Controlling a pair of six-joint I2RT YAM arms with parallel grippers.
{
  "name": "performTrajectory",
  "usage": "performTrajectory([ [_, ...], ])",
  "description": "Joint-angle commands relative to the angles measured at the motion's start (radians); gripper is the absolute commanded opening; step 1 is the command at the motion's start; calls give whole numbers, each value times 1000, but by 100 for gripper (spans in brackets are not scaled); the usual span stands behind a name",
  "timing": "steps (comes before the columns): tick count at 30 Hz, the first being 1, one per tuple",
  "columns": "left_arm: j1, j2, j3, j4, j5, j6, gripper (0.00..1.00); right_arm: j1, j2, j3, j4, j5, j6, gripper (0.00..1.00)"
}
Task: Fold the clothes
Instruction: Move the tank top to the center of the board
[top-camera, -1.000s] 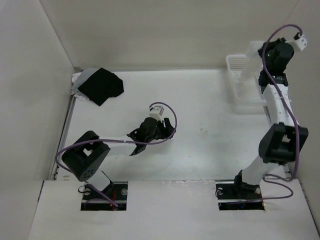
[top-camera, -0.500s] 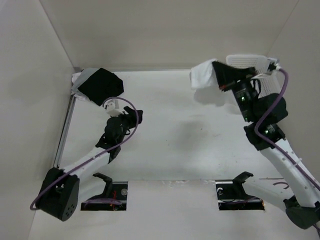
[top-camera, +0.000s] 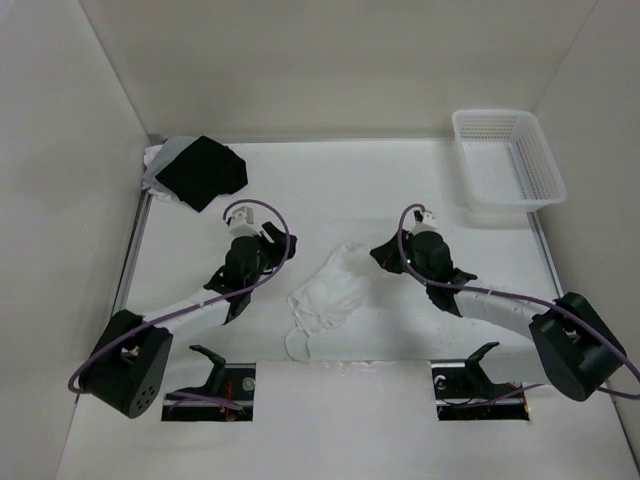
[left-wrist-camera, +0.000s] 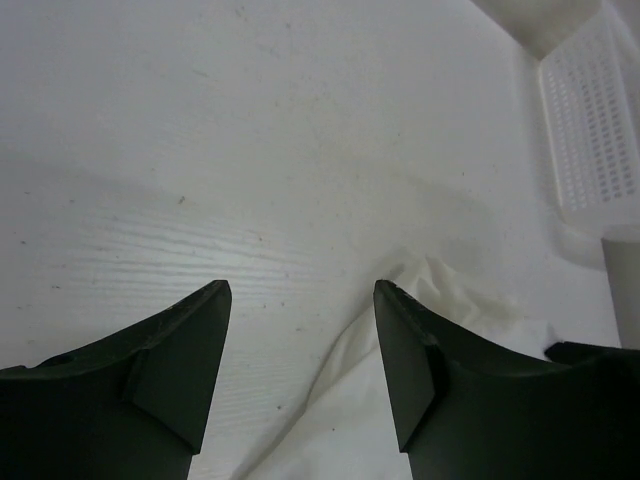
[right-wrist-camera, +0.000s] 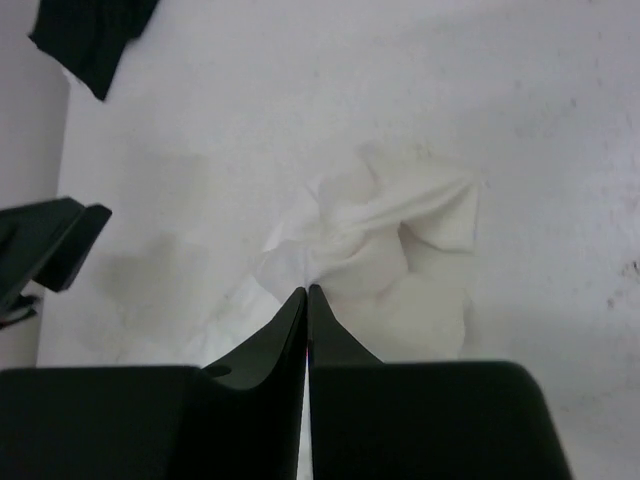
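Beside the clothes (top-camera: 330, 290), left jaws wide, empty, right jaws pinching its edge, both arms low

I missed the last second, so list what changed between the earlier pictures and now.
The right arm's fingers carried the white garment from by the basket at the far right down to the table's near middle, where it lies crumpled; they are closed at its edge. The left arm's fingers pulled back leftward and stand open beside it. The black cloth stayed in the far left corner.
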Motion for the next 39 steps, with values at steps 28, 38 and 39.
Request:
performTrajectory([
  [28,83,-240,51,-164,-76,6,57,469,-299,50,-261,99,86,36],
  [38,-46,-102,27,-233,-69,62,56,357,-502,-122,-402,288,164,25],
  [39,-63,-75,36,-238,-72,72,55,340,-485,-129,-424,289,180,22],
])
